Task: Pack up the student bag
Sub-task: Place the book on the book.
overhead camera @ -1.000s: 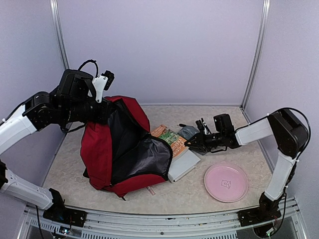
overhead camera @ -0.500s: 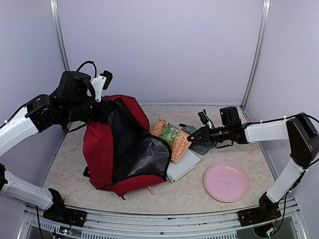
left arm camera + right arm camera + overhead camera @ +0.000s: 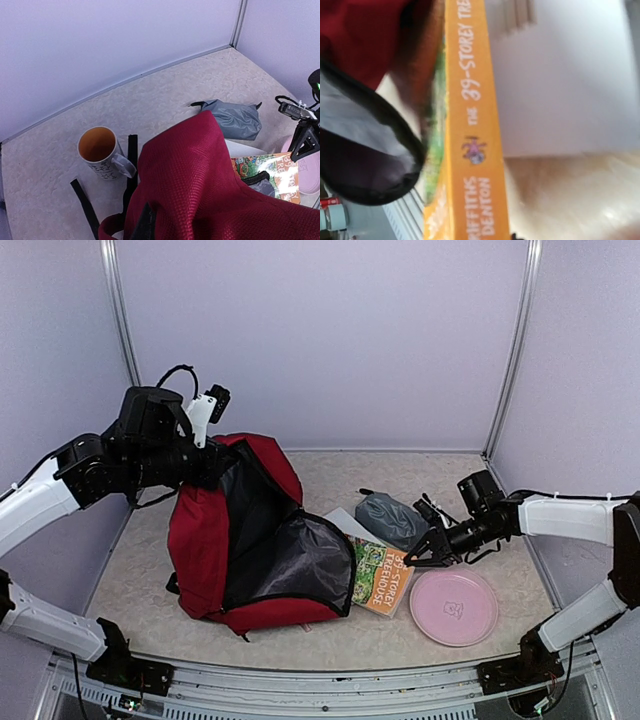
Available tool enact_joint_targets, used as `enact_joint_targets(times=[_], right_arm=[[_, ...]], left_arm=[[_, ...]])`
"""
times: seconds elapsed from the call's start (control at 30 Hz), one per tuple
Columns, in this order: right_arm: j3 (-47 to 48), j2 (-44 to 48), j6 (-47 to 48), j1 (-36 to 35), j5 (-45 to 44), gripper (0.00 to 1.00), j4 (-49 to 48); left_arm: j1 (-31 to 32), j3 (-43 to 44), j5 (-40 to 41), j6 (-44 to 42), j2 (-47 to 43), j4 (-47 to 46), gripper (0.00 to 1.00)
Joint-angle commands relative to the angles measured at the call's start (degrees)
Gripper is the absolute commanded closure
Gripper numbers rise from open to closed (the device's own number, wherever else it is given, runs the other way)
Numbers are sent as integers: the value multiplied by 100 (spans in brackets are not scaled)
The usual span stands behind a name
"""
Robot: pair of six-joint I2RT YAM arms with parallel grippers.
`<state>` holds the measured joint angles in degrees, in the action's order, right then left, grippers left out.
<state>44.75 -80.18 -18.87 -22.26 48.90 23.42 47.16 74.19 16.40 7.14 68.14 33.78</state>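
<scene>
The student bag (image 3: 200, 540), dark red, stands at the left with its black-lined mouth (image 3: 290, 560) gaping toward the right. My left gripper (image 3: 213, 462) is shut on the fabric at its top; in the left wrist view the red cloth (image 3: 200, 175) hides the fingers. An orange and green book (image 3: 380, 578) is held up at the bag's mouth, and my right gripper (image 3: 418, 554) is shut on its right corner. The right wrist view shows the book's orange spine (image 3: 470, 125) up close beside the black lining (image 3: 360, 150).
A white book (image 3: 345, 520) lies partly under the orange one. A grey pouch (image 3: 390, 518) sits behind it and a pink plate (image 3: 455, 605) in front of the right gripper. A mug (image 3: 100, 150) stands behind the bag beside black straps (image 3: 131, 160).
My right gripper lifted the orange book off the white one and carried it right and toward the front. It is now held up near the plate. The left arm has held still.
</scene>
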Motion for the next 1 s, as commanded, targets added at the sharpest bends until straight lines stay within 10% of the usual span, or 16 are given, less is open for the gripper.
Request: enact_joint_targets(times=[0.0, 0.37, 0.97], right_arm=[[-221, -342, -95, 195, -80, 88, -307], [-1094, -126, -1581, 205, -251, 19, -1736], [-1629, -410, -3302, -582, 80, 24, -4646]], left_arm=[[-49, -346, -719, 81, 237, -574, 100], [-40, -915, -1227, 356, 274, -1083, 100], [-40, -1014, -1412, 371, 245, -1238, 100]])
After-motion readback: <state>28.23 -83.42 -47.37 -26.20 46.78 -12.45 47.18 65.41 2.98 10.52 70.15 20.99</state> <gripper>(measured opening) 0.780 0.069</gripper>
